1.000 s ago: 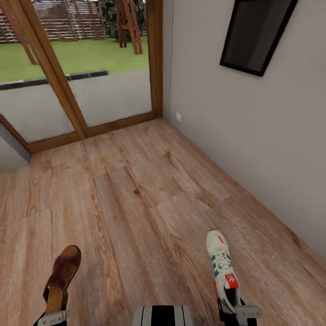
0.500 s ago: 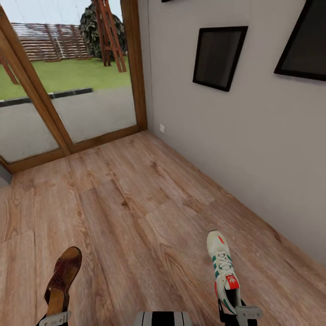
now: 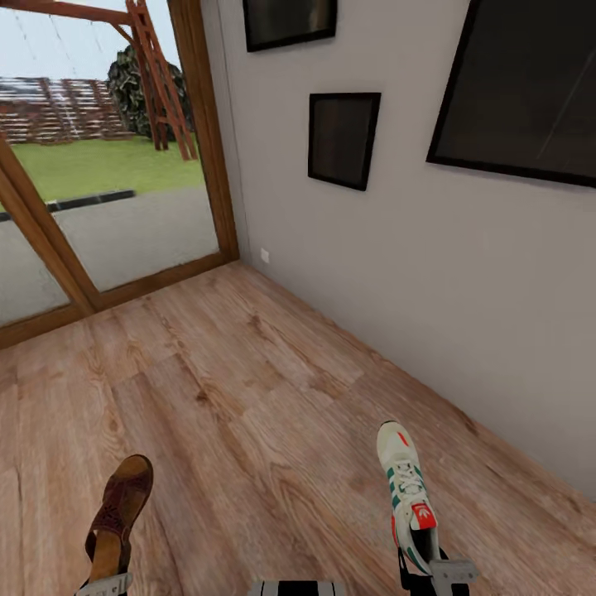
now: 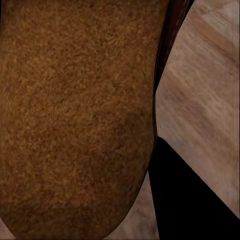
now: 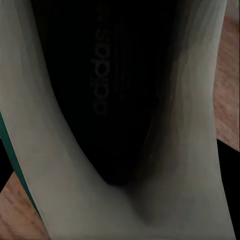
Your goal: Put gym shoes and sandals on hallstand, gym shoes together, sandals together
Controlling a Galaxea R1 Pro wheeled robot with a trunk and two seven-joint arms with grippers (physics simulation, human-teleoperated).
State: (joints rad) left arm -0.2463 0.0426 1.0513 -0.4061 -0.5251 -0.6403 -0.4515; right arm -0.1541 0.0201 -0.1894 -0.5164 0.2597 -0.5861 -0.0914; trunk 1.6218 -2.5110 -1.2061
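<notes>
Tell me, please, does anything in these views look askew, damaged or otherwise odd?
Nothing stands out. The left gripper carries a brown sandal and the right gripper a gym shoe, both intact. The corridor floor looks undamaged, and the wall frames hang flat.

One brown sandal (image 3: 120, 511) and one white gym shoe (image 3: 407, 495) are showing above the wood floor (image 3: 248, 397), and three dark framed pictures (image 3: 343, 139) are hanging on the wall.

Matt wood-grain floor (image 3: 248, 397), grainy suede-like brown sandal (image 3: 120, 509), smooth cream leather-look gym shoe (image 3: 406, 488)
</notes>
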